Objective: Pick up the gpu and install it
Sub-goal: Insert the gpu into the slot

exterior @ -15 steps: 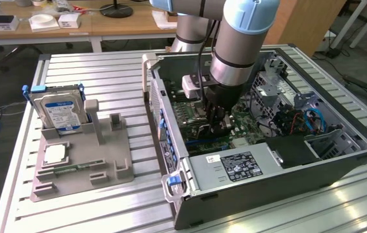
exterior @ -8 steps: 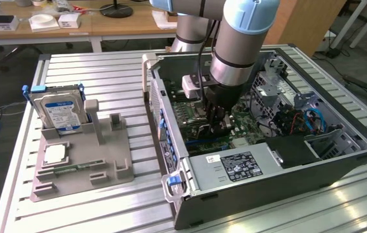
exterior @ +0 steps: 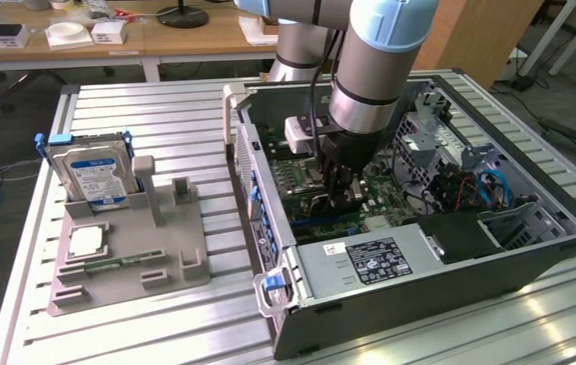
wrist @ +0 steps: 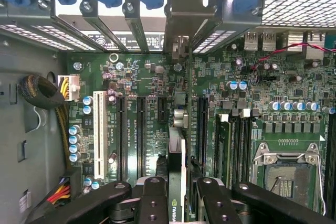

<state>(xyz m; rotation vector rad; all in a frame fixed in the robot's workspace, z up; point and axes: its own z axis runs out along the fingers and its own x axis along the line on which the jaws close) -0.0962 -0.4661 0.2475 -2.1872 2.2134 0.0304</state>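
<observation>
So the gpu is pinched edge-on between the jaws, which are clamped narrow on its top edge, and it hangs straight down over the motherboard inside the open PC case. In the wrist view its long axis runs 12 to 6, with the silver bracket end at 12 by the case's rear slot covers. Over on the desk at the exterior view's 9 o'clock, the hard drive stands in its grey holder.

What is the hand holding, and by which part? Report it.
The hand holds the gpu by its upper edge, standing edge-on over the motherboard slots.
</observation>
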